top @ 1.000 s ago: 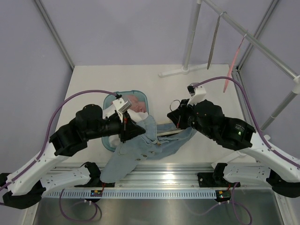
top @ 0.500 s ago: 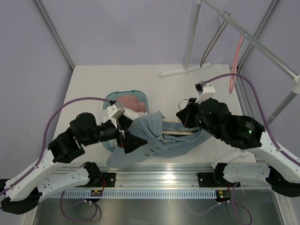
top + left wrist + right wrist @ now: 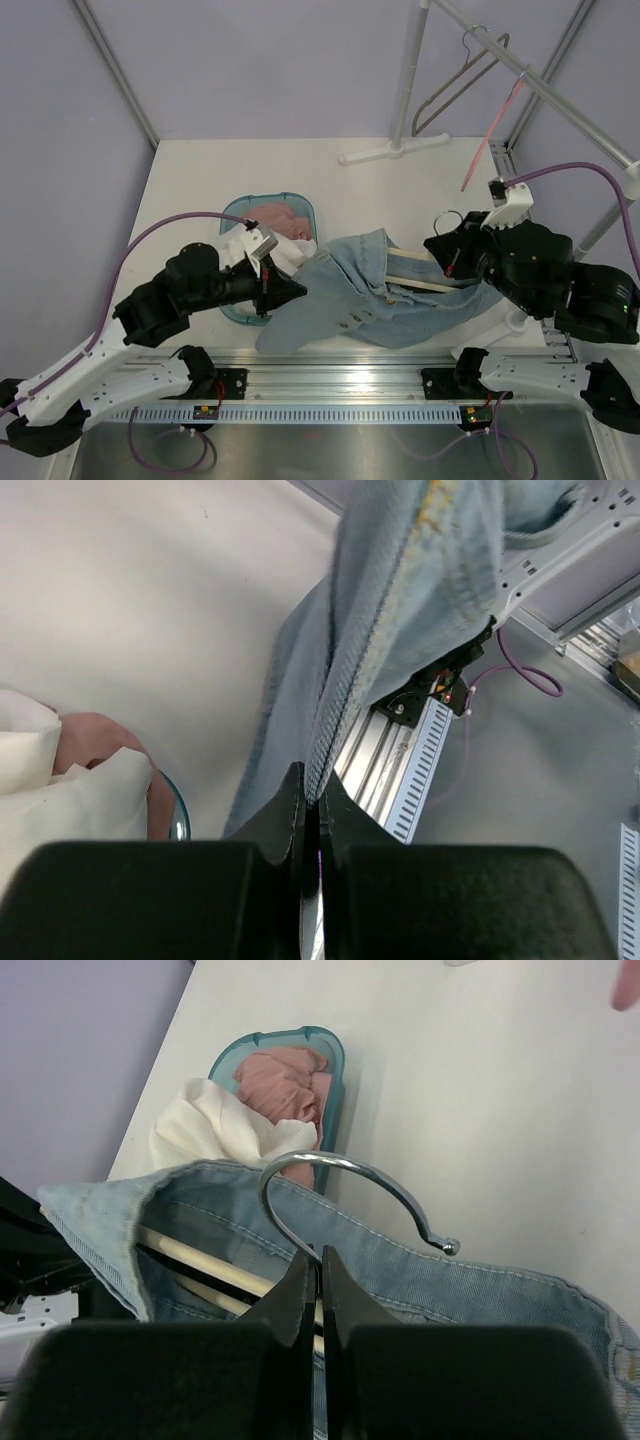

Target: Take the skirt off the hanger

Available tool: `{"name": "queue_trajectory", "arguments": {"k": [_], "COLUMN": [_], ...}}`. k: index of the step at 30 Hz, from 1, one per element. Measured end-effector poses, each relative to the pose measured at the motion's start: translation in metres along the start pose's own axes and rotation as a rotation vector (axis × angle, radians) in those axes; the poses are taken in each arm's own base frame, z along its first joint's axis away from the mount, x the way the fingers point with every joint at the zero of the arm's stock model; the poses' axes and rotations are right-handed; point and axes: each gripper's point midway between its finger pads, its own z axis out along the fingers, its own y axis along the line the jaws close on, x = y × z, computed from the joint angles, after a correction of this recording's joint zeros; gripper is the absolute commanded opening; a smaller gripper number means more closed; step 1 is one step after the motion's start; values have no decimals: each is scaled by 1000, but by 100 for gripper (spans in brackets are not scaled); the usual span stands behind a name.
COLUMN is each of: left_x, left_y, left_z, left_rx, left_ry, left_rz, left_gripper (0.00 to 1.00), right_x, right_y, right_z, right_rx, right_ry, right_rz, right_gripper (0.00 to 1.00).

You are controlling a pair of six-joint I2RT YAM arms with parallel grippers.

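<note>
A light-blue denim skirt (image 3: pixel 385 305) is held up over the table between my two arms, still round a wooden hanger (image 3: pixel 425 282) with a silver hook (image 3: pixel 340 1185). My left gripper (image 3: pixel 297 291) is shut on the skirt's edge (image 3: pixel 390 630) at its left end. My right gripper (image 3: pixel 447 262) is shut on the hanger's hook at its neck; the wooden bars (image 3: pixel 205 1265) show inside the waistband (image 3: pixel 480 1275). The skirt's fabric hangs over the table.
A teal basket (image 3: pixel 303 207) with pink and white cloth sits left of centre, also in the right wrist view (image 3: pixel 335 1055). A garment rack pole (image 3: pixel 408 75) with a wire hanger (image 3: pixel 455 82) and a pink hanger (image 3: pixel 492 125) stands at the back right. The aluminium rail (image 3: pixel 340 378) runs along the near edge.
My right gripper has pulled the hanger to the right and my left gripper has just shut on the skirt's edge, so the skirt is stretched wider. The hangers on the rack have swung.
</note>
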Motion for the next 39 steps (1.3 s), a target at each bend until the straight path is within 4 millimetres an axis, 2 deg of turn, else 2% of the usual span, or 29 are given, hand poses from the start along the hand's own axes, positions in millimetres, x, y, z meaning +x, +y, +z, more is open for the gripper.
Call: {"name": "queue_trajectory", "arguments": {"k": [8,14,20,23,27,31,34,38,39], "left_x": [-8,-24,-20,-17,-26,-52,-80,-121,-132], "left_y": [22,36,49,54,61,75,97,147,161], "left_z": [-2,-18,-33,-36,-41,-50,-57,-76,-87], "left_rx": [-137,-255,-340,-366,-421,-535,-662,-842,-896], "left_ry": [-28,-94,-90,-78,-67,-63,-56,-39,-38], "left_rz": [-14,-9,-3,3,41,118,167,153,141], "left_gripper": [0,0,0,0,0,0,0,0,0], "right_x": [-5,-14,-20,-23,-33,-48,-54,-51,-48], "right_y": [-27,-47,-69,-70,-58,-32,-5,33,40], "right_z": [-39,-64,-80,-79,-77,-79,-82,-88,-90], "right_rx": [-15,-18,8,5,-39,-123,-222,-371,-405], "right_ry": [-44,-113,-180,-207,-236,-236,-199,-103,-76], "right_rz": [68,183,228,218,225,244,258,266,270], "right_gripper": [0,0,0,0,0,0,0,0,0]}}
